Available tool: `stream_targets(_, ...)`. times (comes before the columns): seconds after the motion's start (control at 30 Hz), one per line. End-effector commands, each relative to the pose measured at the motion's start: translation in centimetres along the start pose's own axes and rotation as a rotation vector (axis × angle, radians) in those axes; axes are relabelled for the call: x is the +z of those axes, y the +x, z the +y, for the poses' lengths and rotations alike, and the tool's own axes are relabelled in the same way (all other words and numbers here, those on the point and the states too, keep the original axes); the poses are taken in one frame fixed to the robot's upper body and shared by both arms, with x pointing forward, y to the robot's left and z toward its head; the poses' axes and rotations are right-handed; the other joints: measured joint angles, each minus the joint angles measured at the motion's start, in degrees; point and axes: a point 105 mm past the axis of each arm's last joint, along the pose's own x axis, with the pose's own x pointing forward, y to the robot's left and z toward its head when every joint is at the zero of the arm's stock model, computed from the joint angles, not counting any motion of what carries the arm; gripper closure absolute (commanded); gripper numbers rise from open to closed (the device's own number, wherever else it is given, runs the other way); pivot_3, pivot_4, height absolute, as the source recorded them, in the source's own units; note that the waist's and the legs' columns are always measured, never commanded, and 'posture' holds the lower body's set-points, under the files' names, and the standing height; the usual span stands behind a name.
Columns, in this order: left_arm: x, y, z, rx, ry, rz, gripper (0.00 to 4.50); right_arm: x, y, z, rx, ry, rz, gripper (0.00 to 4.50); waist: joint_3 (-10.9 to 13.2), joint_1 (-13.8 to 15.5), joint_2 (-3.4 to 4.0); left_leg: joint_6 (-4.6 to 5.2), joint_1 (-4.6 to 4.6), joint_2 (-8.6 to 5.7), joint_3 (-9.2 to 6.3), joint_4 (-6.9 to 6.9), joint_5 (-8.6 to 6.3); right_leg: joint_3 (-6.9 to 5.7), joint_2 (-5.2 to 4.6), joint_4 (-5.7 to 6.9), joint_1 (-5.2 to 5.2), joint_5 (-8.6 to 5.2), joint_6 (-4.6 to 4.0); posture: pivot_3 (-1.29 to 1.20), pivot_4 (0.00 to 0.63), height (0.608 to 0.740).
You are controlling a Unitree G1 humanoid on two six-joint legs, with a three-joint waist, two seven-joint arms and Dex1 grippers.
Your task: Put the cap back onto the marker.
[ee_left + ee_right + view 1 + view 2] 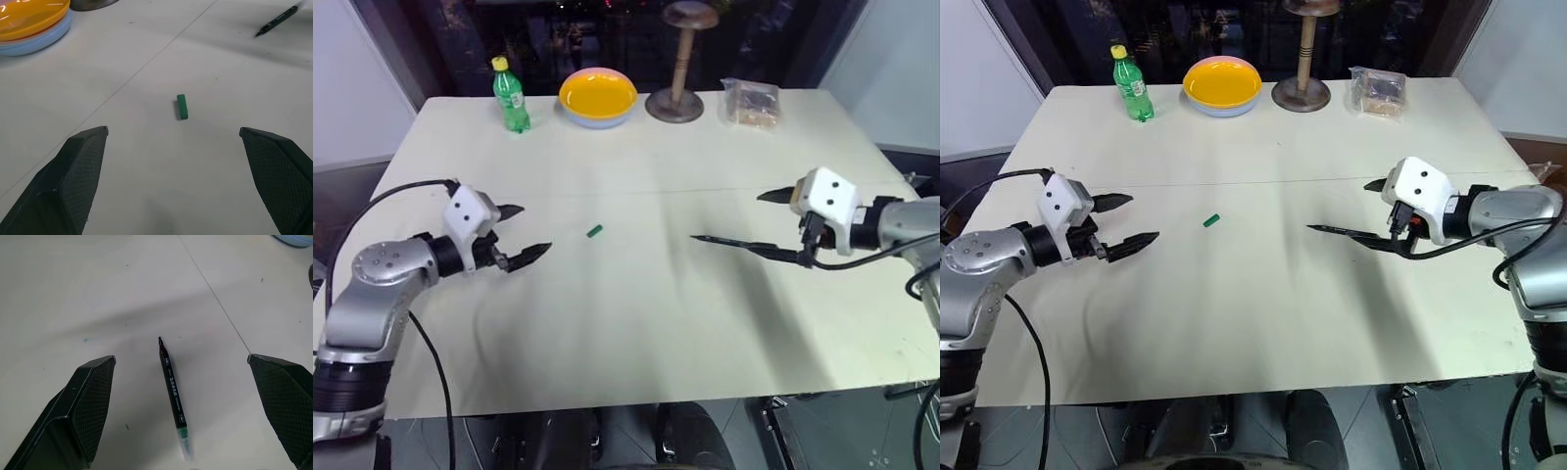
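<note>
Nearest, at nine o'clock, the left end effector (518,235) hovers with fingers spread, empty; at three o'clock the right end effector (781,226) is likewise released. The marker (172,387) lies on the table (636,323) below it, seemingly untouched. The cap (594,232) lies just left of centre. Bottle (511,96) and bowl (597,97) stand toward twelve.

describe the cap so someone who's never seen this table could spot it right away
Start from the pale table and skip the back edge, where a green bottle, a yellow bowl and a wooden stand sit. In the open middle, left of the black marker, lies the cap. It is a tiny bright green stub lying flat, far smaller than the bottle.
</note>
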Motion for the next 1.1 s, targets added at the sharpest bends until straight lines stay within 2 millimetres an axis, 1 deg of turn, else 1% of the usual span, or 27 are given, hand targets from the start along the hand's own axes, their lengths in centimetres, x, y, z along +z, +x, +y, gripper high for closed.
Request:
stream_targets(0.03,1.2,-0.7,0.5,0.019,0.045,-0.045,0.0,1.2,-0.4,-0.3,-0.011,-0.04,-0.024,0.01,0.0,-0.01,0.0,0.0,0.0,0.0,0.01,0.0,0.0,0.0,-0.01,0.0,0.0,0.0,0.0,0.0,0.15,0.74)
stream_targets(0.13,1.4,-0.7,0.9,0.039,0.025,-0.063,0.0,1.1,-0.5,-0.3,-0.012,-0.043,-0.017,0.01,0.0,-0.05,0.0,0.0,0.0,-0.01,0.01,0.0,0.0,0.0,-0.03,0.0,0.0,-0.01,-0.03,0.0,0.15,0.74)
stream_targets(0.4,1.3,-0.6,0.7,0.018,0.036,-0.053,0.0,1.0,-0.5,0.1,-0.013,-0.024,-0.019,0.01,0.0,-0.05,0.0,0.0,0.0,-0.01,0.01,0.0,0.0,0.0,-0.04,0.0,0.0,0.0,-0.01,0.0,0.15,0.74)
stream_targets(0.53,1.3,0.1,0.7,0.011,0.033,-0.065,0.0,0.7,-0.5,0.2,-0.026,-0.005,-0.016,0.01,0.0,0.04,0.0,0.0,0.0,-0.01,0.01,0.0,0.0,-0.01,-0.04,0.0,0.01,-0.01,-0.02,0.0,0.15,0.74)
stream_targets(0.63,1.4,1.6,1.1,0.024,0.023,-0.097,0.0,0.6,-0.5,-0.1,-0.072,0.008,-0.028,0.01,0.0,0.21,0.0,0.0,0.0,-0.03,0.01,0.02,0.0,-0.01,-0.05,0.01,0.03,0.01,0.01,0.0,0.15,0.74)
stream_targets(0.8,1.7,5.2,1.4,-0.013,-0.032,-0.136,0.0,1.0,-0.4,0.3,-0.153,0.022,-0.058,0.01,0.0,0.2,-0.03,0.02,-0.02,-0.05,0.04,0.08,0.0,-0.02,0.11,0.01,0.05,0.06,0.11,0.0,0.15,0.74)
stream_targets(1.0,1.2,8.4,1.6,-0.085,0.001,-0.107,0.0,1.8,-0.2,2.0,-0.234,0.066,-0.109,0.01,0.0,0.09,-0.04,0.02,-0.02,-0.02,0.1,0.07,0.0,-0.02,0.22,0.03,0.02,0.07,0.14,0.0,0.15,0.74)
stream_targets(1.1,0.2,9.6,1.6,-0.112,0.021,-0.067,0.0,2.2,-0.3,3.0,-0.273,0.09,-0.124,0.01,0.01,0.15,-0.05,0.03,-0.02,-0.02,0.1,0.08,0.01,-0.04,0.23,0.04,0.03,0.07,0.14,0.0,0.15,0.74)
